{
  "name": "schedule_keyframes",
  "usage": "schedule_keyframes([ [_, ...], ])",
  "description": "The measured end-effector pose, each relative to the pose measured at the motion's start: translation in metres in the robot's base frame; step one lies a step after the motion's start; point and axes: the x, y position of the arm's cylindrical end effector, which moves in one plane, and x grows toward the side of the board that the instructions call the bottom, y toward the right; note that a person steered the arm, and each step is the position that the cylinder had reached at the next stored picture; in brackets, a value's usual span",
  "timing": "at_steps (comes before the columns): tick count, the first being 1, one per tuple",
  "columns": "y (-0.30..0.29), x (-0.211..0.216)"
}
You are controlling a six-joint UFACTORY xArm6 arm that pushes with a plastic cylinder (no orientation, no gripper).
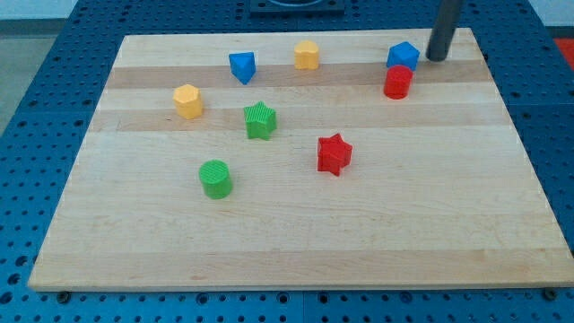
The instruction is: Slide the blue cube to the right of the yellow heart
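The blue cube [404,56] sits near the view's top right on the wooden board [296,251]. A red cylinder [397,82] touches it just below. A yellow block that looks like the heart [307,55] lies well to the cube's left, near the top edge. A second yellow block, roughly hexagonal [188,101], lies further left. My tip [437,58] rests on the board just right of the blue cube, with a small gap between them.
A blue wedge-like block [242,66] lies left of the yellow heart. A green star [260,120], a green cylinder [215,178] and a red star [334,153] lie in the middle. The board's top right corner is close to my tip.
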Motion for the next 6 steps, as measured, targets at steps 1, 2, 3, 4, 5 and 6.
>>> schedule_keyframes([
  [1,0.000,0.019],
  [2,-0.056,0.009],
  [3,-0.087,0.014],
  [4,-0.053,-0.016],
  [5,-0.056,-0.074],
  [6,-0.141,-0.073],
])
